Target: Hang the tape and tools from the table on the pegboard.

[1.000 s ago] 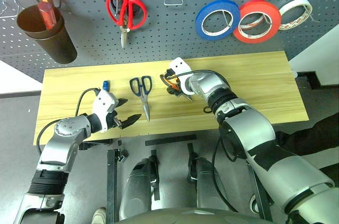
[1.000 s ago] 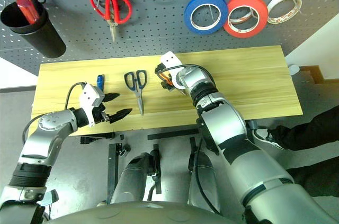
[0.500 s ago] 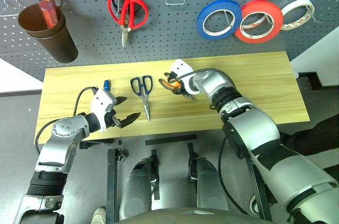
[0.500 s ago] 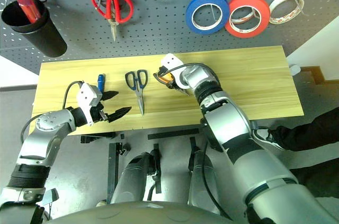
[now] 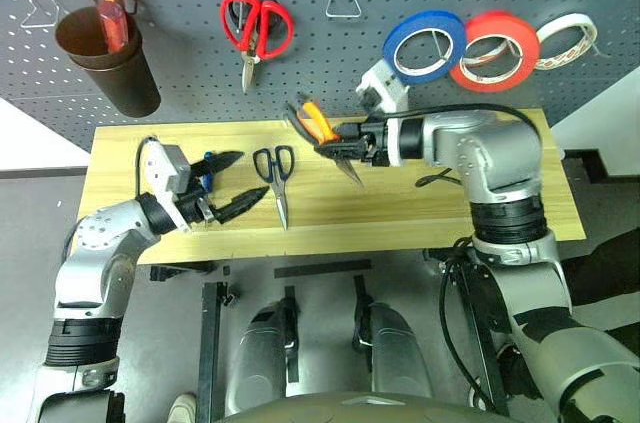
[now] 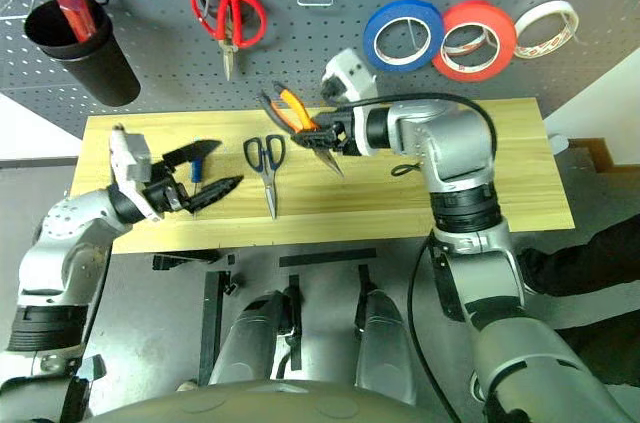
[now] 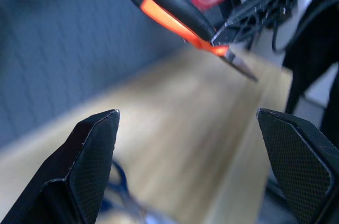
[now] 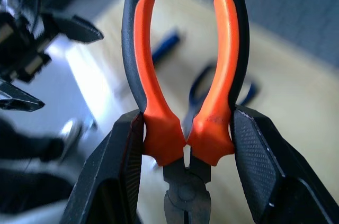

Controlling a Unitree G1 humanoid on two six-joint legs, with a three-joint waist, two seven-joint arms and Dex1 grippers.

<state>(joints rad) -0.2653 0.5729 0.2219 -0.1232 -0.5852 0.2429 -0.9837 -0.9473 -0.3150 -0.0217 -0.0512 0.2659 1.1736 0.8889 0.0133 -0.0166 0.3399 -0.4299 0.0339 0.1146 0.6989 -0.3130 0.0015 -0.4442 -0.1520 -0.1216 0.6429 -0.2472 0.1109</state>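
Orange-handled pliers (image 5: 322,129) clamped in right gripper (image 5: 345,143) jaws above table (image 5: 480,205); left gripper (image 5: 238,183) jaws wide, empty.

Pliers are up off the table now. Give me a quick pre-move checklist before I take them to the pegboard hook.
1. Grip: right gripper fingers clamp the pliers at the base of both handles. Ok.
2. Pliers off the table: held in the air above it. Ok.
3. Free hook: bare wire hook between the red scissors and the blue tape. Ok.
4. Handles able to catch the hook: spread apart, pointing away from the gripper. Ok.
5. Left gripper out of the way: open, raised above the screwdriver. Ok.
6. Whether the handle gap fits the hook: cannot tell.
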